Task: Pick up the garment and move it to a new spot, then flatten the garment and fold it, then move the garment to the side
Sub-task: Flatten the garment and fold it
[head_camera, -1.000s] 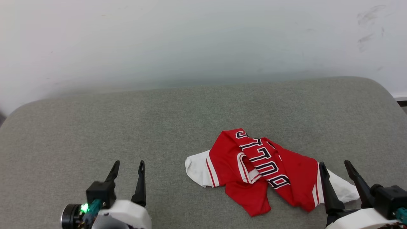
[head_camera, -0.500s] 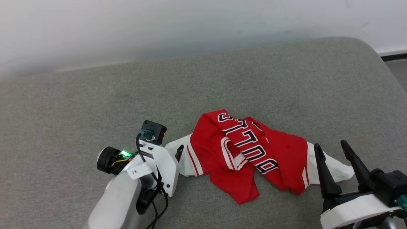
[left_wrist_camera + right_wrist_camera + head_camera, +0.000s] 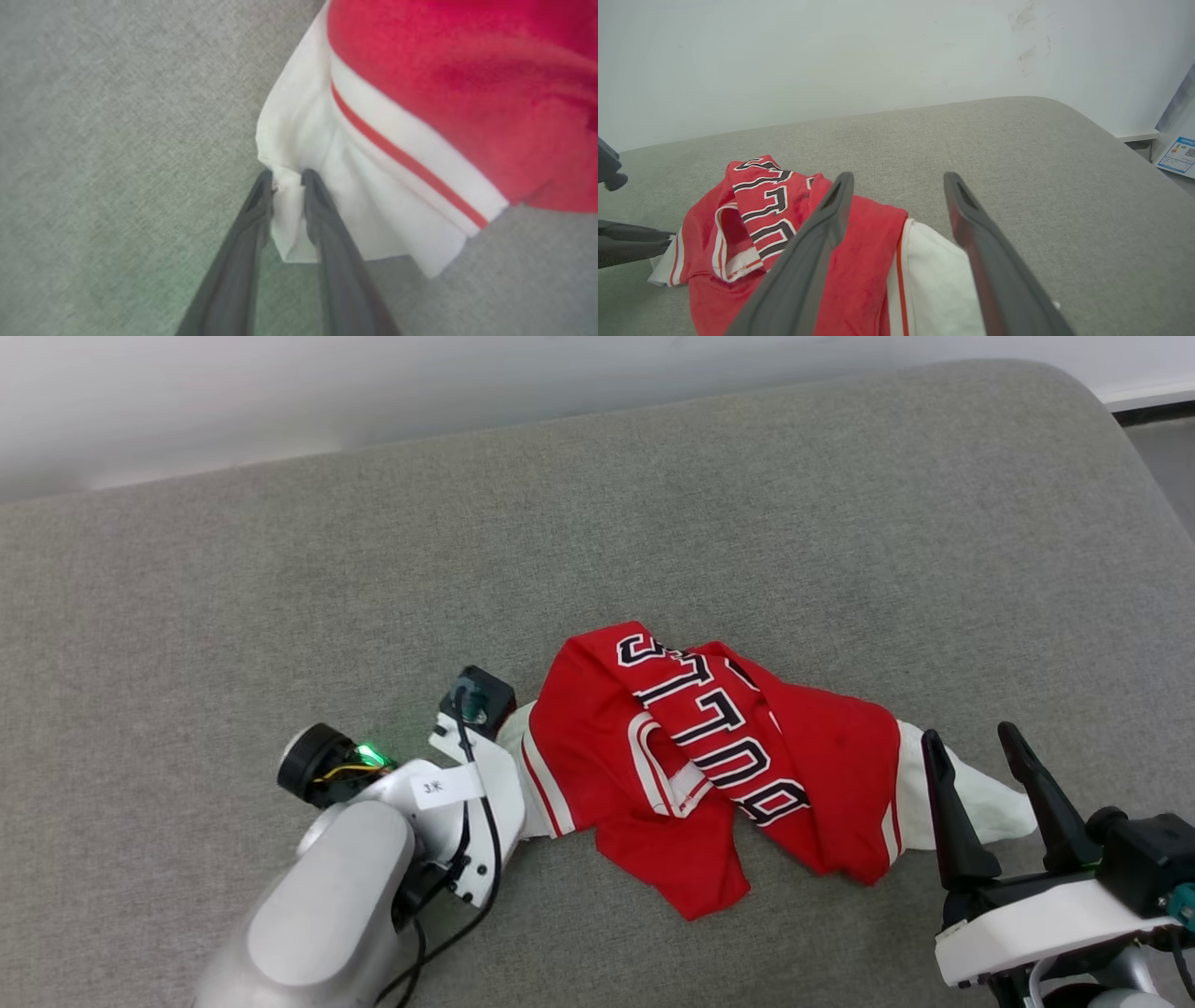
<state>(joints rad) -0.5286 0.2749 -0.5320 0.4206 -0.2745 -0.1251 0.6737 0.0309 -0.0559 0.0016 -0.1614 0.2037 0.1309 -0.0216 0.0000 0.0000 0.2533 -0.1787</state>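
now l fingers (image 3: 248, 221) pinch garment's (image 3: 822, 756) white sleeve (image 3: 322, 154), r fingers (image 3: 948, 821) spread.

Grey woven fabric over the surface (image 3: 840, 504), rounded at the far right corner; behind, pale wall (image 3: 784, 56), with dark scuffs (image 3: 1022, 18).

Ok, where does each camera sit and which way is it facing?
Head view: on the robot's head, looking forward and down at the grey cushion and garment; left forearm and open right hand show.
Left wrist view: on the left wrist, looking along the left hand, whose fingers pinch the garment's white sleeve.
Right wrist view: on the right wrist, looking low across the garment toward the wall; its open fingers show.
Shared: head and right wrist views both show the lettering.
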